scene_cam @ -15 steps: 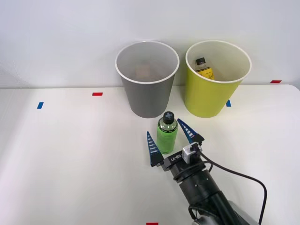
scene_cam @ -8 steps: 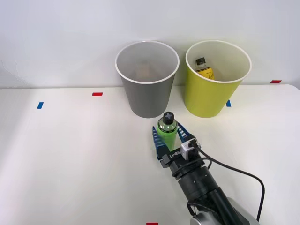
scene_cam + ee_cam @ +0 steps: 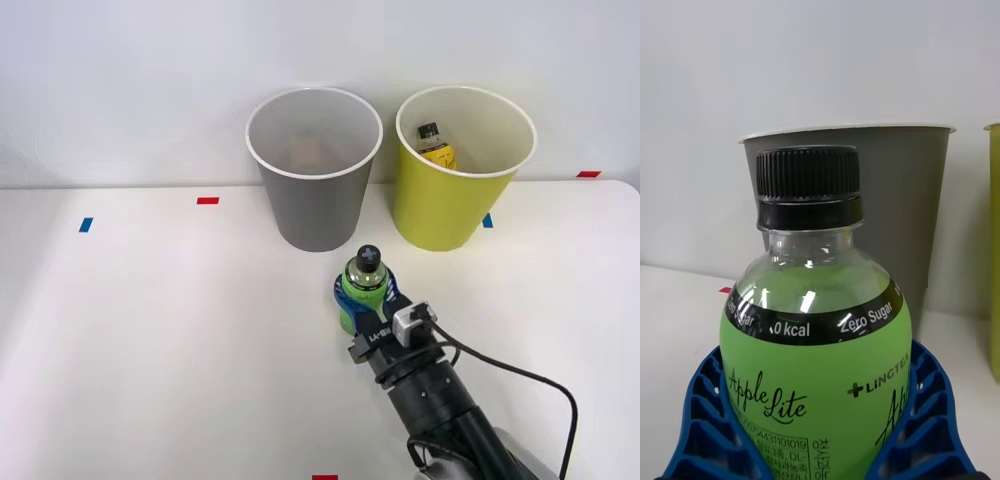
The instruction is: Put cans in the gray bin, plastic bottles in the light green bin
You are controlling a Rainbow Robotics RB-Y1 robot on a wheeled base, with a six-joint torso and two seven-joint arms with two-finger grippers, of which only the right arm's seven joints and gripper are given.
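Just in front of the gray bin (image 3: 314,168), the right tool (image 3: 365,300) is now clamping the green bottle (image 3: 364,284), its blue fingers (image 3: 706,420) having swung shut from wide open a second ago. That's the grasp made; the light green bin (image 3: 463,168), already holding the yellow-label bottle (image 3: 434,144), is waiting nearby. Colored tape marks (image 3: 207,200) are dotting the white surface (image 3: 150,330) under a plain wall.

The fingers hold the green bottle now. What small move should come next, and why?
Probably lift it straight up. The right gripper is shut on the green bottle, which stands low on the table, well under the white rim of the light green bin, where it belongs.
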